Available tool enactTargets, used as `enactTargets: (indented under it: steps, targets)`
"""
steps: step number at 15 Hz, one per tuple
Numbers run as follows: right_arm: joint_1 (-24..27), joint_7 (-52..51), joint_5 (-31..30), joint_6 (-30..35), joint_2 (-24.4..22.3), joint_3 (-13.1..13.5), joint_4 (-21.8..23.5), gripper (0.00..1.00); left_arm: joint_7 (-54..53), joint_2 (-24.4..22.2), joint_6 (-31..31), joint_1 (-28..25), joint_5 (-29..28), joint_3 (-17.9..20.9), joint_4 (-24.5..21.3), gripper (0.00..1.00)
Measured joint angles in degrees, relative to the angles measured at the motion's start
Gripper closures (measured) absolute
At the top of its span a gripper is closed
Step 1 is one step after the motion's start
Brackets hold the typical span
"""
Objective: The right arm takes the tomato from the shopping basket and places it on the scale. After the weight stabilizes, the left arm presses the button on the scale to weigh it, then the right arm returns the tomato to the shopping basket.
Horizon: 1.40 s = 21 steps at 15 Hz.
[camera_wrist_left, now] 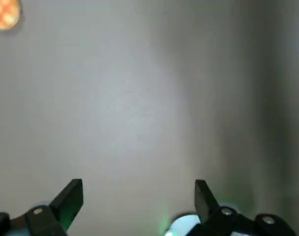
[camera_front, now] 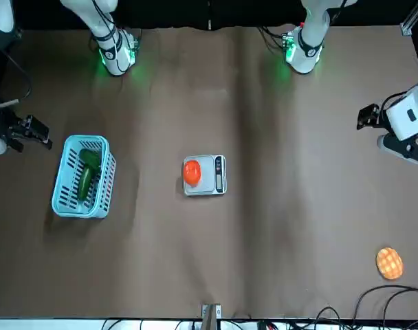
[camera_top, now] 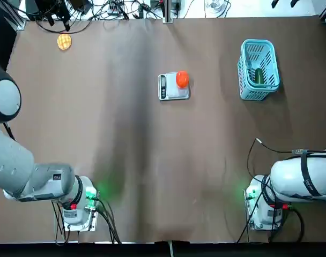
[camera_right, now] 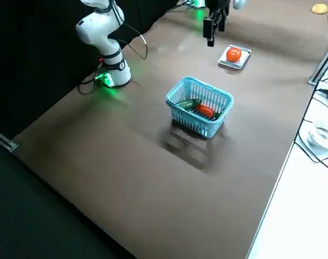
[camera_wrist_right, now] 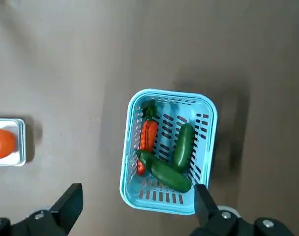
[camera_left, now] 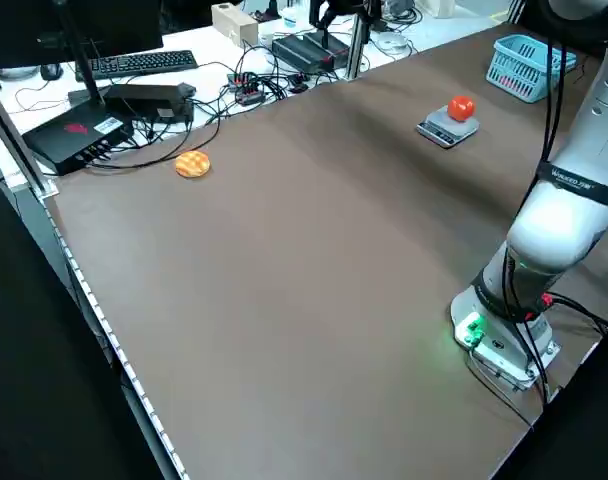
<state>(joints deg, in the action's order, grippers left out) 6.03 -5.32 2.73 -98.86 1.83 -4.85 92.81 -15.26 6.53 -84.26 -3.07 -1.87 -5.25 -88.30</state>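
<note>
We only catch half of the tomato (camera_wrist_right: 2, 143) on the scale (camera_wrist_right: 12, 142) in the right wrist view; the frame edge slices both. From overhead, the shopping basket (camera_top: 258, 69) shows just one green vegetable (camera_top: 257, 75) and its wall hides the rest. The scale's control strip (camera_top: 162, 87) is too small for us to read. Beside the basket in the front view, the right gripper (camera_front: 31, 131) sits partly off the frame edge, and we can't judge its fingers there.
</note>
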Motion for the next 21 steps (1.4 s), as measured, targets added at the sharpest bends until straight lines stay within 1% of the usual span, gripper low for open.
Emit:
enactTargets:
  steps: [3, 5, 8, 11, 17, 19, 20, 21]
  targets:
    - [0.0, 0.0, 0.0, 0.0, 0.0, 0.0, 0.0, 0.0, 9.08, -0.09, 0.08, 0.24, 0.0, -0.64, 0.33, 0.0]
    - [0.0, 0.0, 0.0, 0.07, 0.01, 0.0, 0.0, 0.0, 11.56, -0.63, 0.09, 0.2, 0.0, -0.65, 0.75, 0.0]
    - [0.0, 0.0, 0.0, 0.5, 0.01, 0.0, 0.0, 0.0, 12.57, -2.75, 2.7, 0.15, 0.02, -0.58, 0.99, 0.0]
    - [0.0, 0.0, 0.0, 0.55, 0.01, 0.0, 0.0, 0.0, 13.38, -3.7, 4.87, 0.06, 0.04, -0.25, 0.98, 0.0]
    - [0.0, 0.0, 0.0, 0.56, 0.01, -0.02, 0.0, 0.0, 13.81, -4.56, 5.65, -0.65, 0.05, 0.18, 0.99, 0.0]
    - [-0.01, 0.0, 0.0, 0.57, 0.01, -0.03, 0.0, 0.0, 14.65, -4.93, 5.67, -2.31, 0.33, 0.08, 0.99, 0.0]
    - [-0.02, 0.0, 0.0, 0.57, 0.01, -0.04, 0.0, 0.0, 14.66, -5.11, 5.67, -4.15, 1.7, 0.08, 0.99, 0.0]
    - [-0.02, 0.0, 0.0, 0.57, 0.01, -0.04, 0.0, 0.0, 14.66, -5.13, 5.67, -4.56, 1.96, 0.08, 0.99, 0.0]
